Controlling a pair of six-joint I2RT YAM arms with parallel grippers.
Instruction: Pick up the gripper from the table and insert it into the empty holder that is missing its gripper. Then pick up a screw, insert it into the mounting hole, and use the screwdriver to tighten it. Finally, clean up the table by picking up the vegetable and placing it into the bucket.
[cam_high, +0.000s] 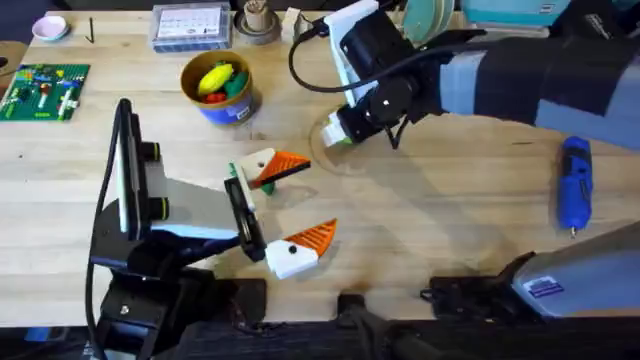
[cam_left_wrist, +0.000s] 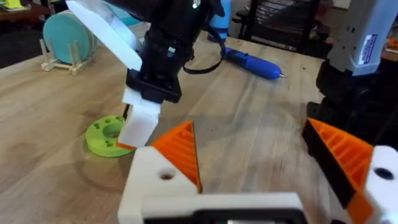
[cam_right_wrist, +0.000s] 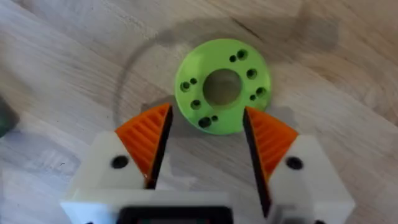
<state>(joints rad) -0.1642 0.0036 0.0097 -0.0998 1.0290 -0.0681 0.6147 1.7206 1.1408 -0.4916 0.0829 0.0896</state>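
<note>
Your right claw (cam_right_wrist: 206, 113) hung open, pads straddling the green disc (cam_right_wrist: 222, 86) at mid-surface. Left claw (cam_high: 300, 200) was open too, just nearer. Screwdriver (cam_high: 573, 185) lay well to the right; bucket (cam_high: 218, 88) far left. I couldn't make out the loose gripper. Best move, I judged: descend squarely, then grasp the disc.

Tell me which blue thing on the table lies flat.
The blue screwdriver, flat by the table's right side. The blue bucket stands upright, holding toy food.
</note>
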